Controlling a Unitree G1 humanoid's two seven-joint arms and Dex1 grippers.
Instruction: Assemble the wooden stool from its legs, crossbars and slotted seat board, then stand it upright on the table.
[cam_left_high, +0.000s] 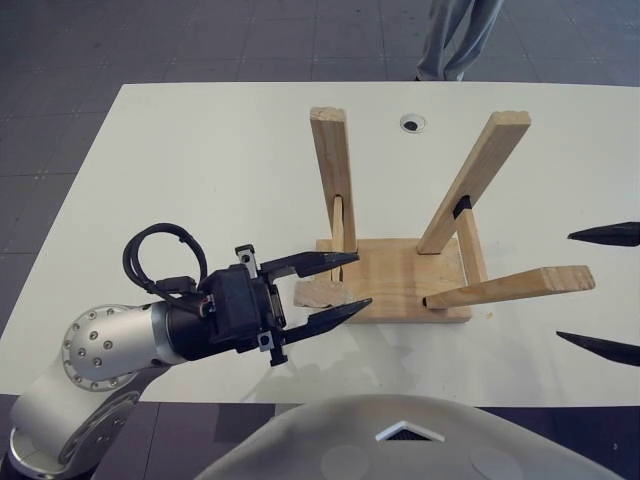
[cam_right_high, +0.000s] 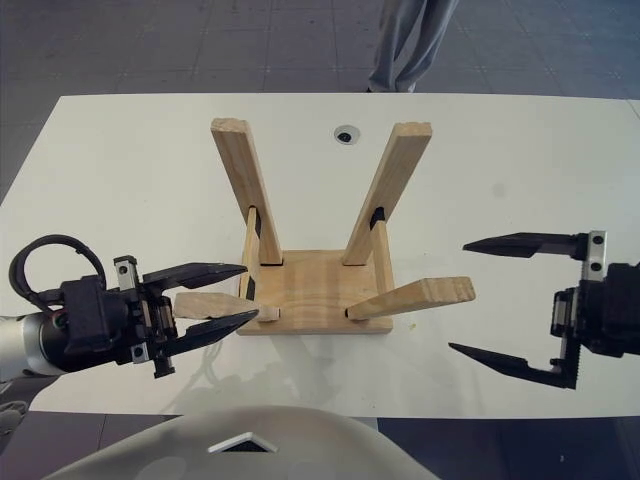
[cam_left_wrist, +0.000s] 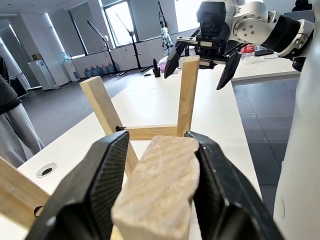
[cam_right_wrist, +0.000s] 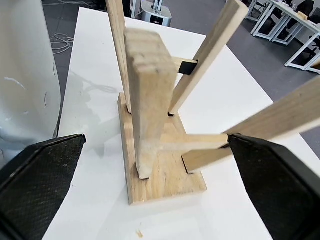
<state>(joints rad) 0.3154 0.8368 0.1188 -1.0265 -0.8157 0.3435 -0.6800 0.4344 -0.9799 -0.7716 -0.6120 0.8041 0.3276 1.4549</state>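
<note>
My left end effector (cam_right_high: 250, 291) pinches the upturned stool's (cam_right_high: 240, 185) near-left leg (cam_right_high: 200, 303); the seat board (cam_right_high: 315, 300) lies flat on the tabletop (cam_right_high: 520, 160) just ahead; my right end effector (cam_right_high: 458, 297) is spread, its fingertips flanking the near-right leg's (cam_right_high: 400, 300) tip without touching.

**4 splayed legs fence the seat board; bare surface all round**

The seat board (cam_right_high: 310, 295) lies flat on the surface (cam_right_high: 120, 170), with 4 legs splaying up and out. The far-left leg (cam_right_high: 240, 185) and far-right leg (cam_right_high: 388, 190) leave a gap that is wide at the tips and narrow at the board. Crossbars (cam_left_wrist: 150, 131) bridge neighbouring legs low down. The near-left leg (cam_right_high: 205, 303) fills the left gripper's (cam_right_high: 248, 292) jaws. The near-right leg's (cam_right_high: 412, 297) tip points at the right gripper's (cam_right_high: 458, 297) spread jaws, touching neither. Bare surface stretches beside and behind.
</note>
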